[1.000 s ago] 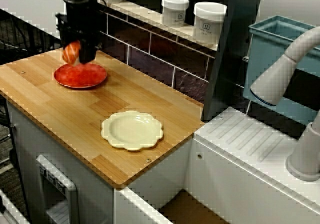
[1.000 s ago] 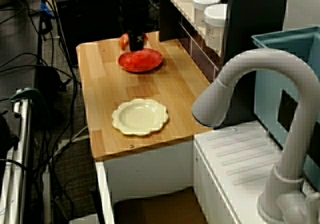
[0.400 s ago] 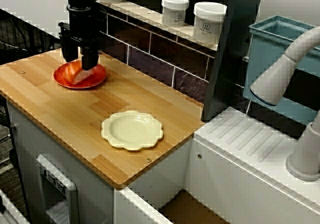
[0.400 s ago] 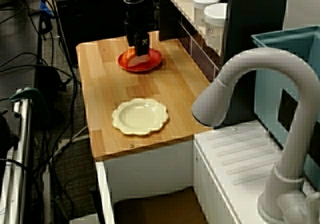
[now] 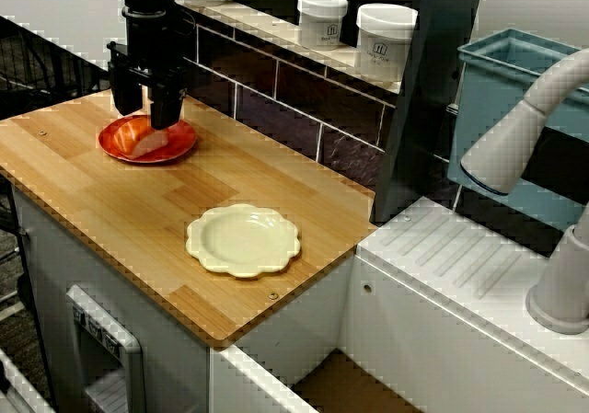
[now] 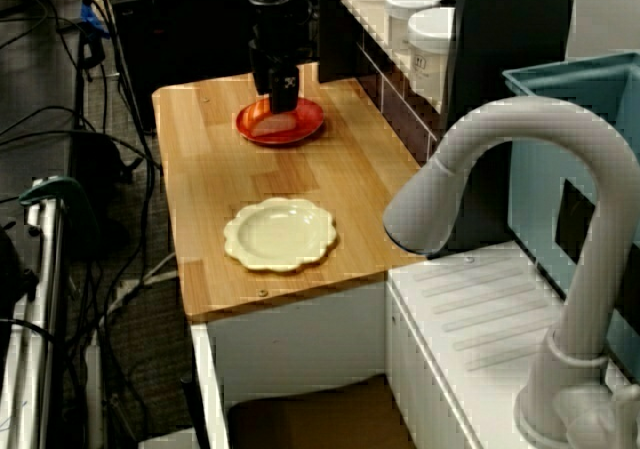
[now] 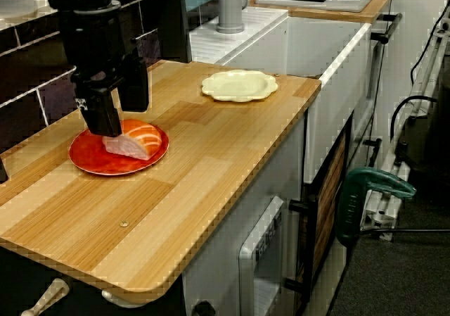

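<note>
A piece of salmon sushi (image 7: 133, 144), orange on top with pale rice below, lies on a red plate (image 7: 88, 162) near the tiled wall. My black gripper (image 7: 121, 119) hangs just above it, open, with one finger (image 7: 104, 119) close over the sushi's end and the other nearer the wall. In the front view the gripper (image 5: 142, 119) stands over the red plate (image 5: 175, 146) with the sushi (image 5: 147, 143) beneath it. The view over the faucet shows the gripper (image 6: 278, 94) above the same plate (image 6: 305, 127).
A cream scalloped plate (image 5: 243, 238) sits on the wooden counter (image 5: 83, 201) nearer the sink. White jars (image 5: 385, 40) stand on the shelf above the dark tiles. A grey faucet (image 6: 520, 169) and a white drainboard (image 5: 460, 266) lie beyond the counter's end.
One second ago the gripper held the sushi at the plate's edge. It moved over the plate, lowered, and opened, leaving the sushi lying on the red plate.
</note>
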Motion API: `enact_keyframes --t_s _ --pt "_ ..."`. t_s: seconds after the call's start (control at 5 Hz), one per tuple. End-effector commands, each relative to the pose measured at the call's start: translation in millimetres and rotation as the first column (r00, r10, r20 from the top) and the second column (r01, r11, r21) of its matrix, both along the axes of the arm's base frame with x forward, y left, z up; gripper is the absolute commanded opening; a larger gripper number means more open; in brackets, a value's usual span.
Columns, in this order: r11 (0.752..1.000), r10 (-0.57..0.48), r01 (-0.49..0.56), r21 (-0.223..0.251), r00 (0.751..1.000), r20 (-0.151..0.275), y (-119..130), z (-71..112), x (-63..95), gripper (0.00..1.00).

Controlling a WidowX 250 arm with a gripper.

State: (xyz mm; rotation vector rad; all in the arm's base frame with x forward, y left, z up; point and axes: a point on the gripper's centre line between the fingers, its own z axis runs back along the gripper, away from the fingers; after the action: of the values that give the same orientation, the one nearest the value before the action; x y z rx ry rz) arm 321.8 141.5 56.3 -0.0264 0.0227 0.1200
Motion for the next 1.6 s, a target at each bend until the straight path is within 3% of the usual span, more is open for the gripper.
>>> enact_keyframes --t_s 0.0,0.2,0.6,0.8,1.0,1.4 --pt "0.99 -0.117 0.122 -0.068 0.991 0.07 -15.1 26.4 0.4 1.0" --pt "0.984 -0.158 0.164 -0.066 0.983 0.09 -30.2 33.1 0.3 1.0" --pt "0.974 -0.228 0.227 0.016 0.969 0.091 -65.3 47.9 -2.1 1.0" --pt "0.959 -0.282 0.284 -0.006 0.954 0.101 -85.0 58.6 -6.3 1.0" --pt "0.924 -0.326 0.338 -0.176 0.94 0.098 -95.2 64.0 -11.6 1.0" --pt "0.924 -0.315 0.332 -0.188 0.942 0.114 -102.6 70.7 -22.7 1.0"
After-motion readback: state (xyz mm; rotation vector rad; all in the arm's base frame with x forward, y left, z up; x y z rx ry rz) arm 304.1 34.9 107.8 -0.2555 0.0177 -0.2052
